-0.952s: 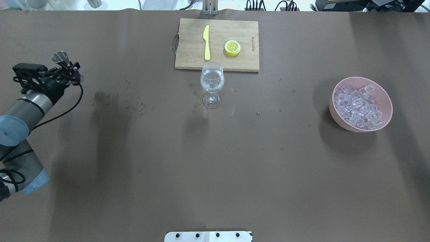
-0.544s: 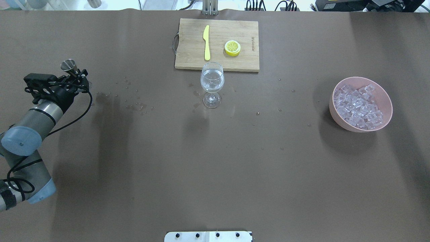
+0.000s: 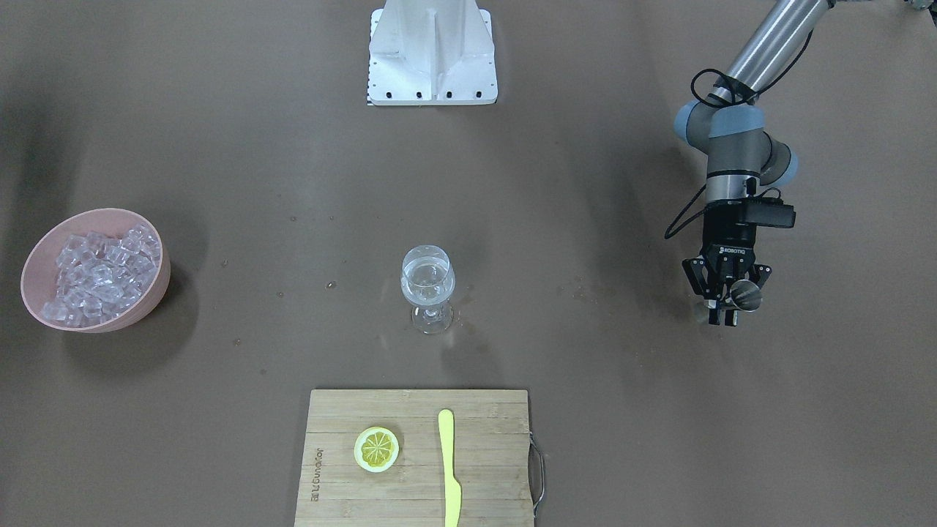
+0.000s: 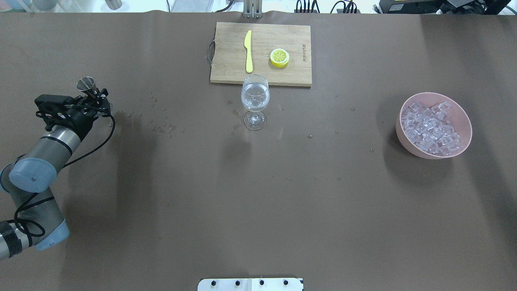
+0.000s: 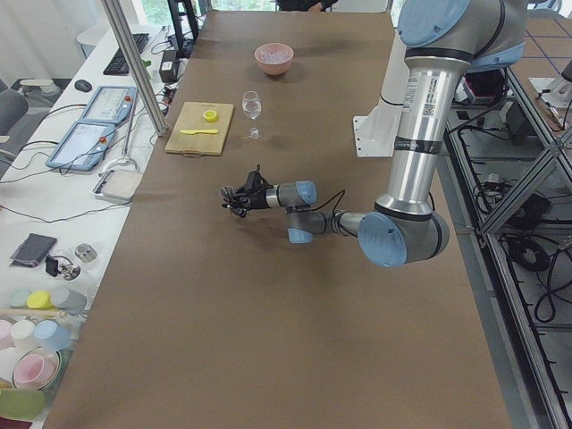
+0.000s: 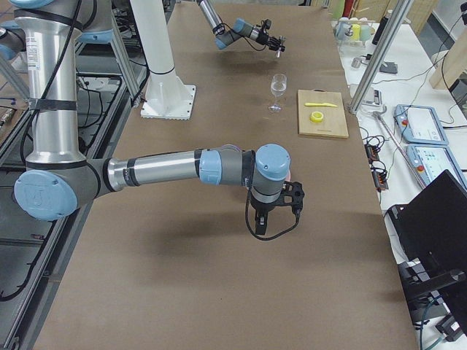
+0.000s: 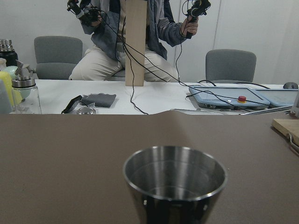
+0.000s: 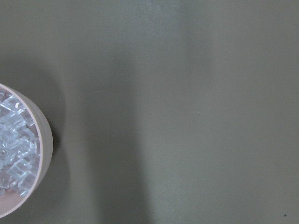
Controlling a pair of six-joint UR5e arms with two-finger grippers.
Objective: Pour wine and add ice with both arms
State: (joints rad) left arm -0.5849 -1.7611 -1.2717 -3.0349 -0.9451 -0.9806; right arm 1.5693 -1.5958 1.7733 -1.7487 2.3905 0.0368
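Where the left gripper (image 4: 92, 93) hangs: left side of the table, fingers closed on a steel cup (image 4: 85, 84), mouth up.
Right gripper (image 6: 263, 219): near the pink bowl (image 4: 465, 119); how far open, cannot tell.
Wine (image 4: 254, 97): in the stemmed glass (image 4: 254, 120), mid-table, beside the chopping board (image 4: 226, 60).
Ice (image 4: 432, 128): heaped in the bowl, right side.
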